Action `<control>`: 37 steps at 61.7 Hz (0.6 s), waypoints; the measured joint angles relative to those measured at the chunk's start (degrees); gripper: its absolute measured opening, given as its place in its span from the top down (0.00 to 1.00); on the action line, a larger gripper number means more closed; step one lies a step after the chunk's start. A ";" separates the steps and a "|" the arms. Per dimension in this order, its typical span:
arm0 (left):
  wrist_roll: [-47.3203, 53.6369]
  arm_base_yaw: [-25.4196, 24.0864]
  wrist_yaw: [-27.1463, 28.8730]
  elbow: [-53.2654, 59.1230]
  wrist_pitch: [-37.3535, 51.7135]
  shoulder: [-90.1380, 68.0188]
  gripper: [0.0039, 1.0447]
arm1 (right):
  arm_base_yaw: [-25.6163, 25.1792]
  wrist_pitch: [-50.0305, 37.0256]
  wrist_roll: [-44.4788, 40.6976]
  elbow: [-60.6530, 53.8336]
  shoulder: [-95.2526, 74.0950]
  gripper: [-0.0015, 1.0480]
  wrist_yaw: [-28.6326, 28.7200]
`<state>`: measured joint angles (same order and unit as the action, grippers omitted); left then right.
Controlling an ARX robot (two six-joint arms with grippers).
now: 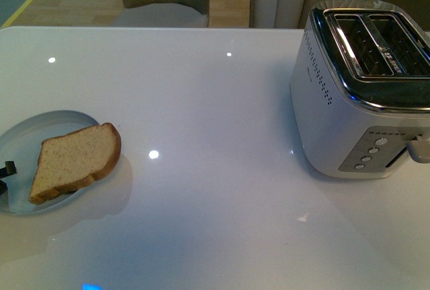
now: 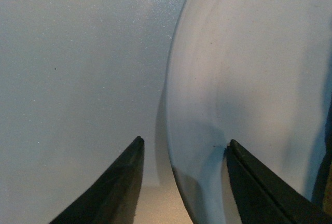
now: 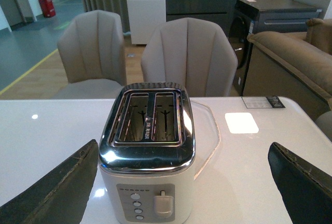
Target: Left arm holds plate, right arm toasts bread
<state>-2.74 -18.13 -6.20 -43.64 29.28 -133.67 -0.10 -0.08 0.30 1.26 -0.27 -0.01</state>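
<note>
Wedge-shaped black fingers (image 2: 116, 187) of my left pincer (image 2: 185, 141) fill the foreground of the left wrist view. They are spread apart and straddle the rim of the plate (image 2: 249, 68). One finger is over the bare white worktop (image 2: 78, 79), the other over the plate's inside. That pincer is released, not pinching the rim.

From the front view, the plate sits at the worktop's near left. The bread (image 1: 75, 161) lies flat on it, its rounded crust end reaching past the rim on the side toward the toaster (image 1: 336, 115). Only a small black tip of my left pincer shows at that view's left edge, by the plate.

The toaster stands well apart on the right, both slots showing only their wire guides, its buttons and lever facing me. My right pincer (image 3: 182, 146) hangs released too, fingers wide with nothing gripped, facing the toaster's lever side. Two grey chairs (image 3: 189, 58) stand behind the worktop.
</note>
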 joint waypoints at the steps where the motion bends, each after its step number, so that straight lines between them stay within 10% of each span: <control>1: -0.26 0.02 -0.24 -0.09 -0.20 0.00 0.69 | 0.00 0.00 0.00 0.00 0.00 0.08 0.00; 15: -4.46 -0.37 -2.03 -1.11 -0.96 -0.09 0.97 | 0.00 0.00 0.00 0.00 0.00 0.08 0.02; 37: -10.51 -2.86 -6.64 -1.66 -3.78 0.39 0.97 | 0.00 0.00 0.00 0.00 0.00 0.08 0.00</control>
<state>-13.26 -20.99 -12.84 -45.30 25.50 -133.27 -0.10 -0.08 0.30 1.26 -0.27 -0.01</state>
